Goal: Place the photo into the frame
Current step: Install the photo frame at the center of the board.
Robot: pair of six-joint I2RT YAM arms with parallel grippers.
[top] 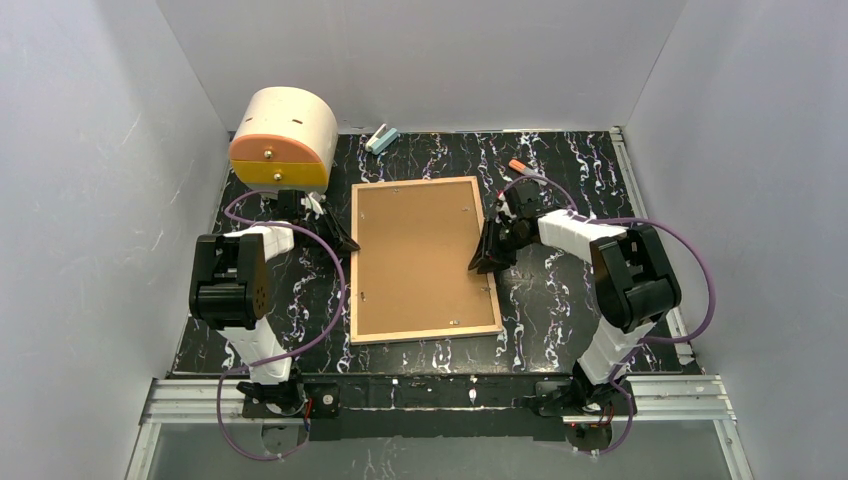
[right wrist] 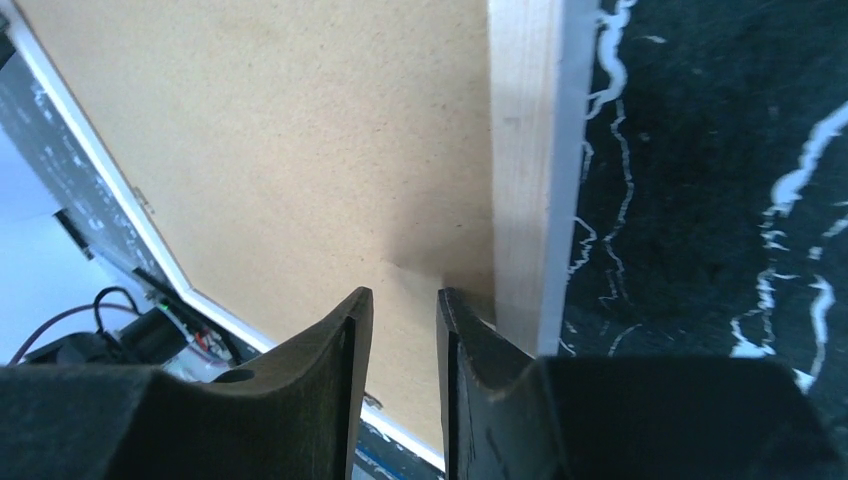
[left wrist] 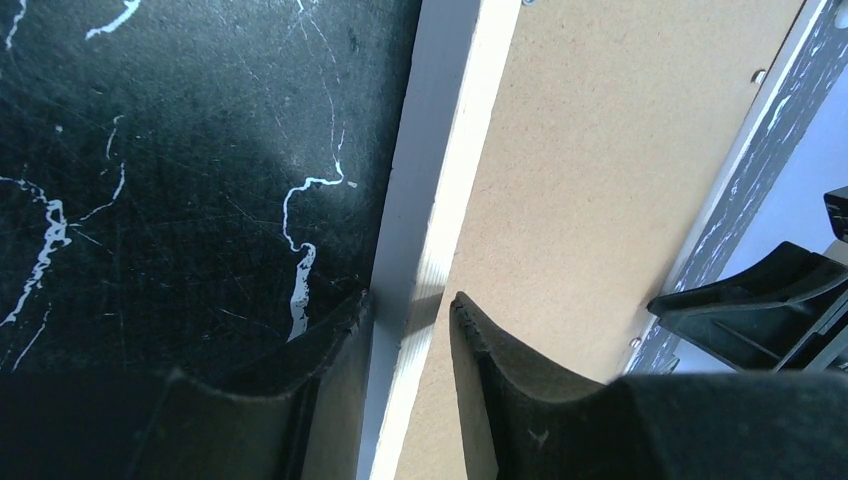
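Top external view: frame (top: 425,333) lies back-up in the middle of the worktop (top: 560,300), with the brown backing board (top: 420,260) seated in it.
Photo: not visible; cannot tell whether it is under the board.
Left fingers (left wrist: 520,380): straddling the frame's left rim.
Right fingers (right wrist: 300,390): narrowly spread over the board beside the right rim, holding nothing.
Remaining: probably opening or fastening the back.

The table (top: 560,300) is black, marbled with thin white veins. The frame (top: 425,333) has a pale wood rim (its outer edge reads white up close) around a tan, finely speckled backing board (top: 420,255). The round box (top: 283,137) is cream on top, orange and yellow in front. The cables (top: 344,295) are purple. The left end effector (left wrist: 410,300) and right end effector (right wrist: 403,292) are black.
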